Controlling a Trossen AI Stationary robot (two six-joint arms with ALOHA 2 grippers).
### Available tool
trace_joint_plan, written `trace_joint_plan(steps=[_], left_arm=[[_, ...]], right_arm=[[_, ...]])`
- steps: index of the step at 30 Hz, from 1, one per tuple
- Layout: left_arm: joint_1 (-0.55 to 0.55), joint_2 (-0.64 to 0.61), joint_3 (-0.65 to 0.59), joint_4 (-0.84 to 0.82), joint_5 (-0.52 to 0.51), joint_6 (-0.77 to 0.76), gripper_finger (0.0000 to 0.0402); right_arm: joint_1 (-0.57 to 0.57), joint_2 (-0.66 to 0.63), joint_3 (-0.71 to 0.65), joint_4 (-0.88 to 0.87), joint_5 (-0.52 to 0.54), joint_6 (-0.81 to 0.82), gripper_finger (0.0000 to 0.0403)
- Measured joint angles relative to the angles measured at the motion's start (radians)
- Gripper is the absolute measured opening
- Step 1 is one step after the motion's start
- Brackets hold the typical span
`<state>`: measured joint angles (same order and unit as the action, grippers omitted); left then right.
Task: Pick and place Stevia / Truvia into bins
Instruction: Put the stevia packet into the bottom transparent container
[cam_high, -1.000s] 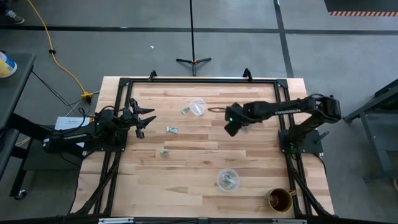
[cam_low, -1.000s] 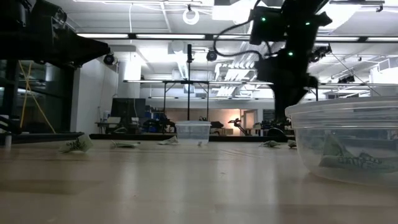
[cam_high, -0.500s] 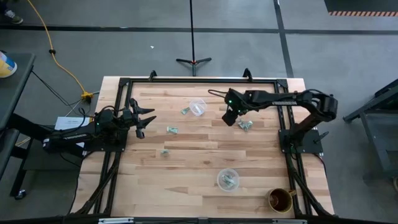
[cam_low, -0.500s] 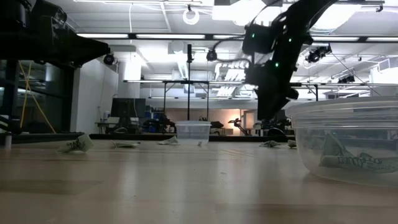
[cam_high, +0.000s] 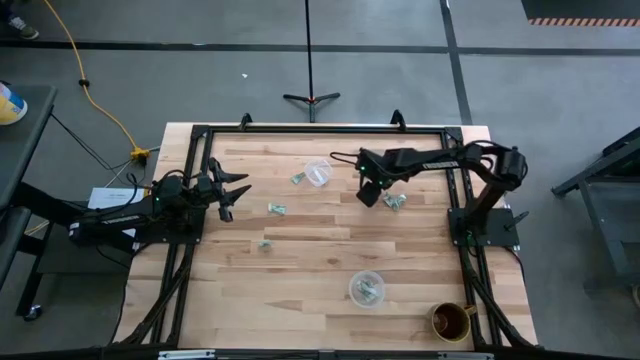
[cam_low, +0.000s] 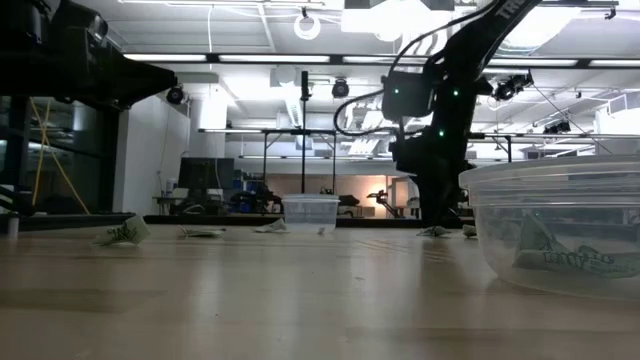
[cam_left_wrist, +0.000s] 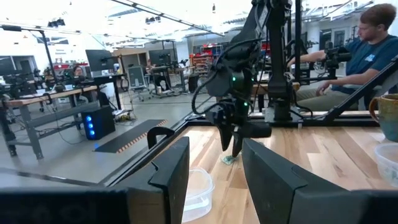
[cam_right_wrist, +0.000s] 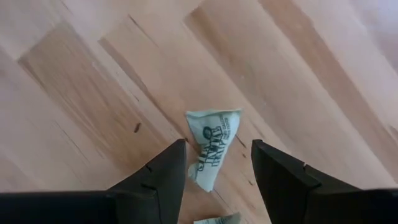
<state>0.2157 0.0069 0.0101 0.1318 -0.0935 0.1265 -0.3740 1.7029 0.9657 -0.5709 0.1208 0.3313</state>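
Observation:
My right gripper (cam_high: 367, 197) is open and points down, low over the far right part of the table. In the right wrist view a pale green and white sachet (cam_right_wrist: 211, 149) lies on the wood between and beyond its open fingers (cam_right_wrist: 163, 177); I see no touch. Two sachets (cam_high: 393, 200) lie beside it in the high view. Other sachets (cam_high: 277, 208) lie left of the middle. One clear cup (cam_high: 317, 172) stands at the far middle. Another clear cup (cam_high: 366, 289) near the front holds sachets. My left gripper (cam_high: 226, 194) is open and waits at the left edge.
A brown mug (cam_high: 450, 320) stands at the front right corner. A black frame (cam_high: 320, 128) runs along the table's far and side edges. More sachets lie at the far cup (cam_high: 298, 178) and left of centre (cam_high: 264, 243). A person (cam_left_wrist: 364, 56) sits beyond the table's right side.
My right gripper has gone toward the table's far edge and come down close to the wood by the two sachets at the far right. My left arm has kept still.

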Motion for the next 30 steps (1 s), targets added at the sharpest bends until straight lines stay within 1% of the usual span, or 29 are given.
trace_joint_plan(steps=[7,11,15,20,22,23,28,30], left_arm=[[0.000,0.000,0.000,0.000,-0.003,0.000,0.0182],[0.000,0.000,0.000,0.000,-0.003,0.000,0.0182],[0.000,0.000,0.000,0.000,-0.004,0.000,0.0182],[0.000,0.000,0.000,0.000,-0.006,0.000,0.0182],[0.000,0.000,0.000,0.000,-0.006,0.000,0.0182],[0.000,0.000,0.000,0.000,-0.006,0.000,0.0182],[0.000,0.000,0.000,0.000,-0.006,0.000,0.0182],[0.000,0.000,0.000,0.000,-0.006,0.000,0.0182]], right_arm=[[0.000,0.053,0.000,0.008,-0.015,0.007,0.0169],[0.000,0.059,0.002,0.008,-0.025,0.010,0.0152],[0.001,0.057,0.002,0.008,-0.030,0.024,0.0116],[0.001,0.057,0.002,0.014,-0.059,0.027,0.0049],[0.000,0.057,0.002,0.018,-0.083,0.027,0.0018],[0.000,0.057,0.002,0.022,-0.099,0.027,0.0010],[0.018,0.043,0.002,0.080,-0.192,0.057,0.0013],[0.039,0.022,0.002,0.114,-0.256,0.063,0.0006]])
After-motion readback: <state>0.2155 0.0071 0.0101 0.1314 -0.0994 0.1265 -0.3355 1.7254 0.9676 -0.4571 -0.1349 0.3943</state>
